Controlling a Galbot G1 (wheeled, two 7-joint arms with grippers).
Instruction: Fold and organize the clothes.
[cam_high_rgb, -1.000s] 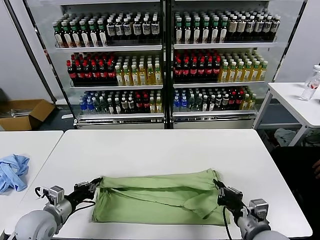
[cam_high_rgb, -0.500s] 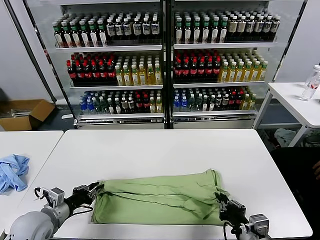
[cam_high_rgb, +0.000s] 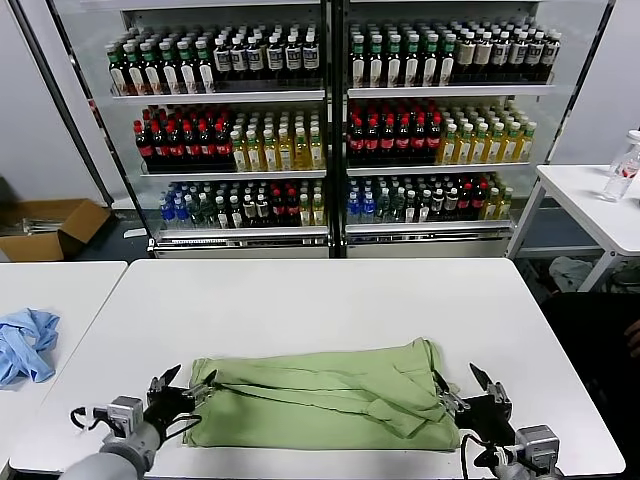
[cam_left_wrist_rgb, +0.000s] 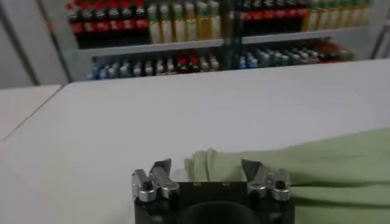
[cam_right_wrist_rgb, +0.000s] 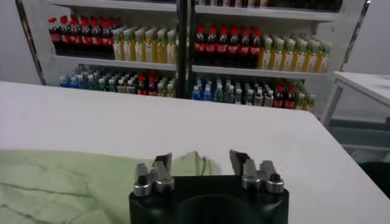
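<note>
Head view: both grippers, left (cam_high_rgb: 183, 383) and right (cam_high_rgb: 468, 385), gape beside the shirt (cam_high_rgb: 320, 397).

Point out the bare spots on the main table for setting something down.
The table is bare from its far edge to the shirt. The near strip is crowded: the shirt fills it, with the left gripper and right gripper, jaws open, at its ends.

The room is bright, with soft light from above. The white tabletop (cam_high_rgb: 330, 300) shines a little and shows hardly any shadows. In both wrist views the bottles (cam_left_wrist_rgb: 183, 15) at the back look blurry and soft.
</note>
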